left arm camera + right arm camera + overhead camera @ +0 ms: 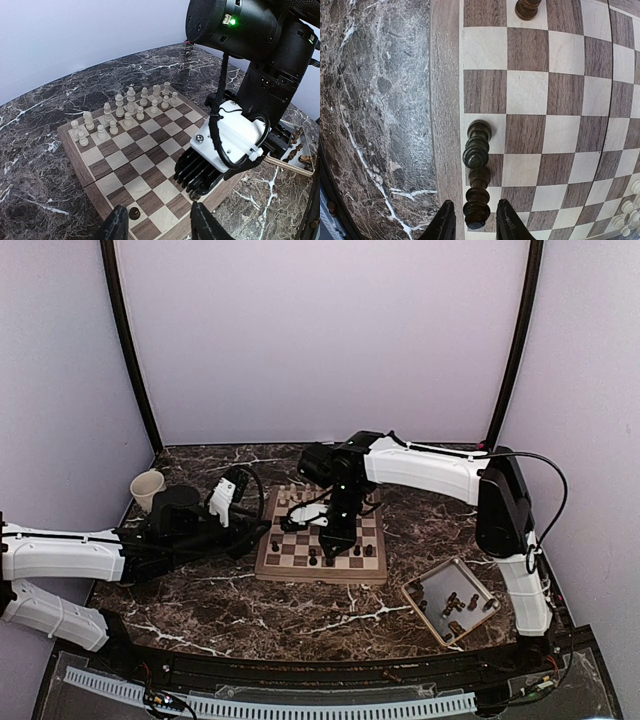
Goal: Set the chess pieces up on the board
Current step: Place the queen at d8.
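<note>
The board (320, 578) lies mid-table, with cream chessmen along its far rows (125, 107). A few dark chess pieces (358, 552) stand along its near row, and more lie in the beige tray (418, 598). My right gripper (475, 225) is open low over the board's edge column (445, 75), its jaws standing either side of an upright dark piece (477, 200) with a gap on each side. A second dark piece (477, 145) stands just beyond it. My left gripper (162, 225) is open over the board's left corner, with a dark pawn (134, 213) beside its left finger.
A paper cup (147, 490) stands at the back left. The tray sits at the front right, off the board. The right arm's wrist (227, 140) hangs over the board's near right side, close to my left gripper. Flat walls enclose the table.
</note>
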